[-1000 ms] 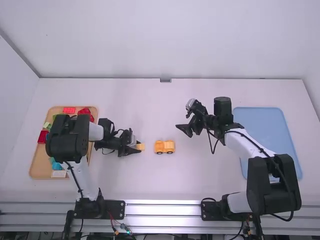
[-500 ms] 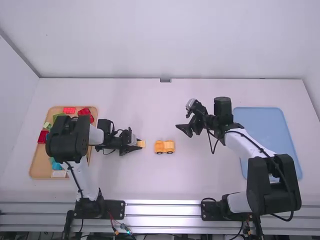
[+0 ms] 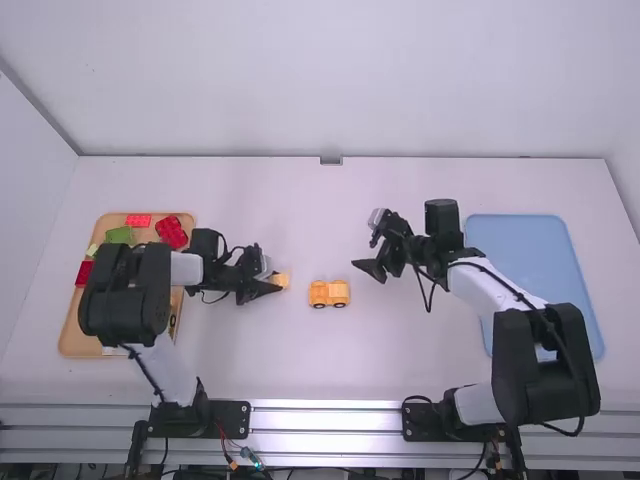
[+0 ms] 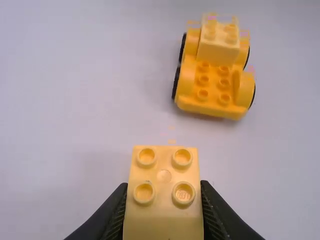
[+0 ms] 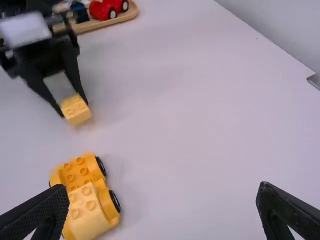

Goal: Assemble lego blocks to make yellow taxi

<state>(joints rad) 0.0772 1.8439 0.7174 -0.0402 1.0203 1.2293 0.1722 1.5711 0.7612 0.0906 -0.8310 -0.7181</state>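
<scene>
1. Wood tray (image 3: 72, 330): on white bench (image 3: 300, 210), landmark for the rest; partly hidden.
2. Flat red brick (image 3: 138, 220): in tray, by its back rim.
3. Red wheeled pc (image 5: 103, 11): in tray, nr back R corner, w/ dark blue pc (image 5: 79, 12) beside it.
4. Green brick (image 3: 120, 235) + sm. pale green pc (image 3: 92, 250): in tray, toward back L.
5. Red block (image 3: 84, 273): in tray, at L rim.
6. Blue tray (image 3: 575, 270): well R of wood tray, partly hidden.
7. Gray bracket (image 3: 331, 160): behind + R of wood tray.
8. Back wall (image 3: 320, 80): behind wood tray.
</scene>
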